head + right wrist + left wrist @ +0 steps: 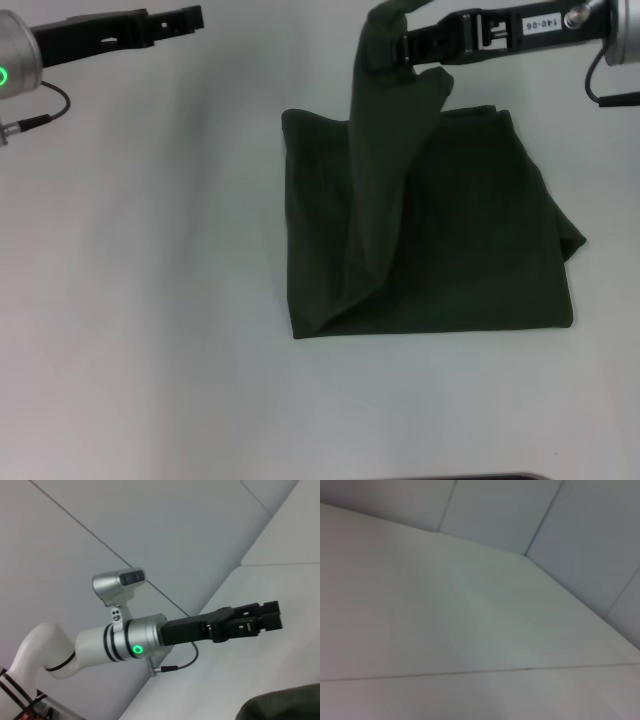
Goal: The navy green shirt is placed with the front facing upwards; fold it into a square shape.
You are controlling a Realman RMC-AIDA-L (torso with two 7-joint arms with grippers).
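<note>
Right gripper pinching navy green shirt, lifting 1 edge off table, mid-fold. Next: carrying it across, w/ release. Left gripper idling, wide open.

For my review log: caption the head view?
Right gripper lifts a flap of the folded navy green shirt; left gripper hovers aside.

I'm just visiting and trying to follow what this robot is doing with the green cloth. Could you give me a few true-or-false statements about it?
1. The right gripper holds a strip of the navy green shirt lifted off the table. True.
2. The left gripper also grips the shirt. False: it hangs clear of the cloth, over bare table.
3. The shirt lies spread out with both sleeves showing. False: it is already folded into a rough rectangle.
4. No chest lettering shows. True.
</note>
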